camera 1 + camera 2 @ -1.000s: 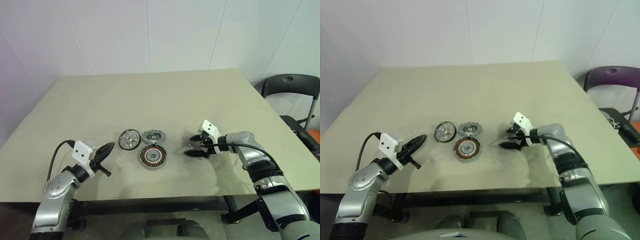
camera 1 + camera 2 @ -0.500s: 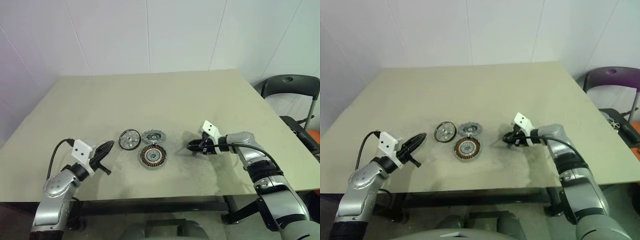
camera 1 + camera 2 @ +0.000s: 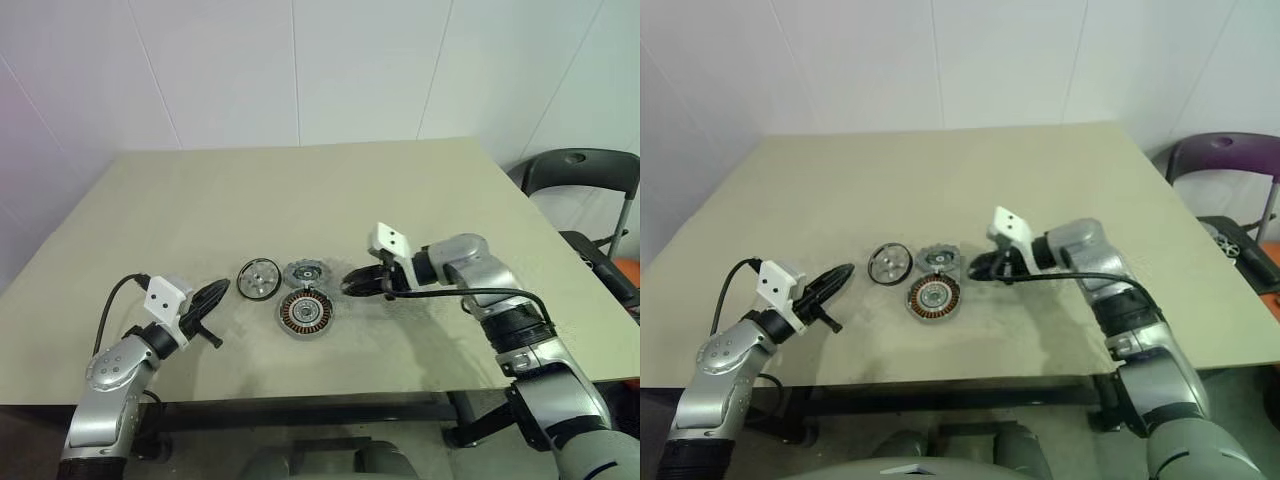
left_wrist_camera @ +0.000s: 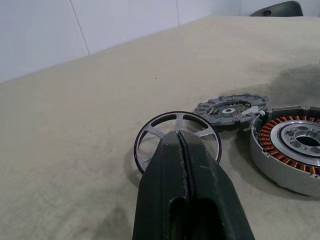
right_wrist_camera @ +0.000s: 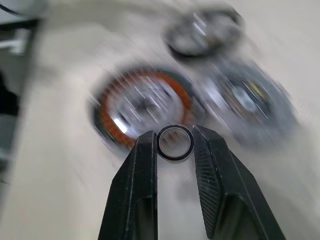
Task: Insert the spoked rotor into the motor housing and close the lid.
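On the beige surface (image 3: 330, 190), toward its near left edge, the left gripper (image 3: 218, 292) hovers low with its two black fingers pressed together and nothing between them; it points toward the parts at the middle of the surface, and in the left wrist view its closed tip lines up with the spoked rotor (image 4: 177, 138); that rotor, a flat disc with a dark rim and gaps between the spokes, lies flat just right of the gripper tip, apart from it. Right of the rotor lies the lid (image 3: 306, 272), a dull grey cap with a toothed edge, also flat; directly in front of the lid, nearer the robot and touching or almost touching it, sits the motor housing (image 3: 305, 313), a thick ring of copper-brown windings around a silvery centre, open side up. Right of these parts the right gripper (image 3: 353, 283) hangs above the surface, tilted down and pointing left toward the lid and housing; its fingers are drawn in to a narrow gap and pinch a small dark ring (image 5: 175, 142) between their tips. At the far right, beyond the surface's edge, stands a dark chair (image 3: 580, 175).
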{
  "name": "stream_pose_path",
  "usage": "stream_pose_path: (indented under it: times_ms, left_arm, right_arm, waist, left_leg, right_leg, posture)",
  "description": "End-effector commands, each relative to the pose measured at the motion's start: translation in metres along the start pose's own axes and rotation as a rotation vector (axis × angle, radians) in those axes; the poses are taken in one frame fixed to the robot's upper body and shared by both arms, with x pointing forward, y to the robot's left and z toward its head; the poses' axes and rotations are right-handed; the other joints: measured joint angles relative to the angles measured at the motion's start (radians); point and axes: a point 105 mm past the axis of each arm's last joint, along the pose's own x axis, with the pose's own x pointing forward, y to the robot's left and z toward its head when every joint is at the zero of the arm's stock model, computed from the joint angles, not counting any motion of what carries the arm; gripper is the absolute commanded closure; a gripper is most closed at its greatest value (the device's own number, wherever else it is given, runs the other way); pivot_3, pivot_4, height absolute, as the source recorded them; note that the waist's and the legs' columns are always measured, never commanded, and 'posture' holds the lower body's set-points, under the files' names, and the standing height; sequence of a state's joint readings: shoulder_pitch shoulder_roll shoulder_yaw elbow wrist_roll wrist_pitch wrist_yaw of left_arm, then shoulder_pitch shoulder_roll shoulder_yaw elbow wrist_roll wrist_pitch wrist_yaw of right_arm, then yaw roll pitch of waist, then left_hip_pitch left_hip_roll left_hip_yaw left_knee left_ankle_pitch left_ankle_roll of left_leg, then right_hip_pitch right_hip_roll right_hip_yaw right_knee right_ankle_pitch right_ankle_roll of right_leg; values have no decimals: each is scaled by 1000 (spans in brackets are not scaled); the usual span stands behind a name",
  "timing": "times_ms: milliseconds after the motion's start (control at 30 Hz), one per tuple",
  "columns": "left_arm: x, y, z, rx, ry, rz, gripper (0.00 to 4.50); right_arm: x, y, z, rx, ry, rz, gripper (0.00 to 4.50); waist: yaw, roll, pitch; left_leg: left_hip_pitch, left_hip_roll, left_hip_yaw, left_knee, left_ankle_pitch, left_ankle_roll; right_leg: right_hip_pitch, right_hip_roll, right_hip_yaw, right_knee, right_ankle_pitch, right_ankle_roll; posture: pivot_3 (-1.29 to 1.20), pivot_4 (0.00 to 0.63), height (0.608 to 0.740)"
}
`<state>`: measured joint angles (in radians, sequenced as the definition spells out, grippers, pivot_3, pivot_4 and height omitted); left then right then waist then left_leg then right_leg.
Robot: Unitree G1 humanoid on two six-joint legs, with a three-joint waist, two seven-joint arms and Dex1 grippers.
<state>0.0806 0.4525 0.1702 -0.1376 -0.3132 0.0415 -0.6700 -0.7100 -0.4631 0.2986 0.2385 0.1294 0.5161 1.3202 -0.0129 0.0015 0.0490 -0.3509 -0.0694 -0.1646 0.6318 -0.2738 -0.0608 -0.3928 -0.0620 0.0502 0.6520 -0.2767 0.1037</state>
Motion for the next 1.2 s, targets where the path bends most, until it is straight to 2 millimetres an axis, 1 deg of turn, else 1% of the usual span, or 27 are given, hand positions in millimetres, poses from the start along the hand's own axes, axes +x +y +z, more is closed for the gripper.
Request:
stream_pose_path:
  times_ms: [33,100,267,400,500,600,700,733,800,1000,1133,1200]
  left_arm:
    - [1,-1,10,26,-28,-16,4500]
    - [1,-5,11,13,-35,-35,4500]
    - [-1,-19,9,-28,-40,-102,4500]
    - [-4,-31,5,-64,-34,-161,4500]
    - [-5,-34,4,-61,-36,-175,4500]
    - [-6,-38,4,-115,-46,-207,4500]
    - [-7,-39,4,-133,-50,-219,4500]
    - [-8,-41,4,-174,-48,-242,4500]
    - [-10,-42,5,-190,-53,-260,4500]
    - [-10,-40,7,-174,-53,-248,4500]
    - [-10,-37,8,-168,-56,-207,4500]
    - [-11,-39,6,-158,-25,-217,4500]
  right_arm:
    - [12,8,25,-57,-20,49,3848]
    - [22,10,27,-57,-11,67,3848]
    - [39,9,26,-51,14,84,3848]
    - [46,9,23,-48,24,95,3848]
    - [50,8,22,-46,28,95,3848]
    - [53,8,21,-45,30,98,3848]
    - [56,7,22,-45,29,96,3848]
    - [57,7,22,-44,28,95,3848]
    - [58,7,22,-44,29,94,3848]
    - [61,8,17,-36,38,102,3848]
    - [62,5,14,-25,43,91,3848]
    - [62,4,12,-21,45,87,3848]
  waist:
    - [1,0,0]
    - [1,0,0]
    - [0,0,0]
    - [0,0,0]
    - [0,0,0]
    - [0,0,0]
    - [-2,0,0]
    - [-2,0,0]
    - [-2,0,0]
    - [-1,0,0]
    - [-2,0,0]
    - [-2,0,0]
  left_leg:
    - [0,0,0,0,0,0]
    - [0,0,0,0,0,0]
    - [-1,0,0,0,0,0]
    - [-2,0,0,0,0,0]
    - [-2,0,0,0,0,0]
    - [-2,0,0,0,0,0]
    - [-2,0,0,0,0,0]
    - [-2,0,0,-1,0,0]
    - [-2,0,0,0,0,0]
    - [-2,0,0,0,0,0]
    - [-2,0,0,0,0,0]
    - [-2,0,0,0,0,0]
  right_leg:
    - [0,0,0,0,0,0]
    - [0,0,0,0,0,0]
    - [-1,0,0,0,0,0]
    - [-2,0,0,0,0,0]
    - [-3,0,0,0,0,0]
    - [-2,0,0,0,0,0]
    - [-3,0,0,0,0,0]
    - [-3,0,0,0,0,0]
    - [-3,0,0,0,0,0]
    - [-3,0,0,0,0,0]
    - [-3,0,0,0,0,0]
    - [-3,0,0,0,0,0]
  posture:
    - [0,0,740]
    - [0,0,740]
    - [0,0,740]
    - [0,0,740]
    - [0,0,740]
    - [0,0,740]
    - [0,0,740]
    - [0,0,740]
    - [0,0,740]
    - [0,0,740]
    - [0,0,740]
    - [0,0,740]
